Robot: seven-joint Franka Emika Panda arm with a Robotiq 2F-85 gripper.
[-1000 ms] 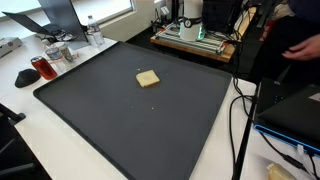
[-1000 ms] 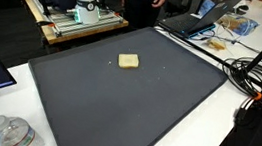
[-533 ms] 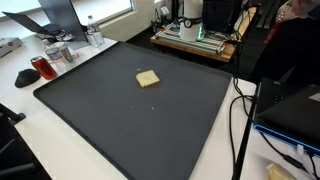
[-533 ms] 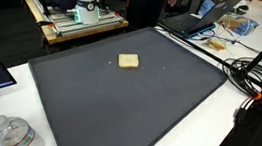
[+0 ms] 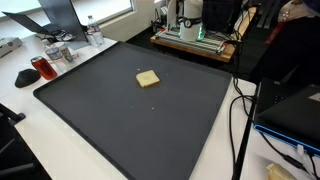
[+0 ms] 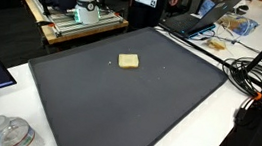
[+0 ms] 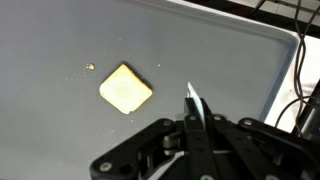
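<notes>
While the wrist view is the only one with the gripper (image 7: 192, 100) well in frame, it's clear enough: fingers (image 7: 190, 95) clenched on a thin, pointed pale blade. It hangs above the mat (image 7: 60, 40), apart from the slice of bread (image 7: 126, 88).

- Slice of bread: lies flat on the mat, turned corner-on in the wrist view, up and to one side of the fingertips, near but not touching. In both exterior views (image 5: 148, 78) (image 6: 128, 61) it sits alone on the mat's far half, roughly mid-width and well in from every edge.
- Crumb (image 7: 90, 67): on the mat, just beside the bread on the side away from the gripper.
- Mat: dark, flat, covers most of the white table (image 5: 60, 140) in both exterior views (image 5: 120, 120) (image 6: 117, 102).
- Off the mat: black cables (image 6: 256, 83) run along one side edge. A laptop (image 6: 187, 25) sits just past a far corner. A wooden cart (image 5: 195, 38) with a machine on it stands behind the far edge. A red can (image 5: 40, 67) and a bottle (image 5: 93, 35) stand beyond another corner.
</notes>
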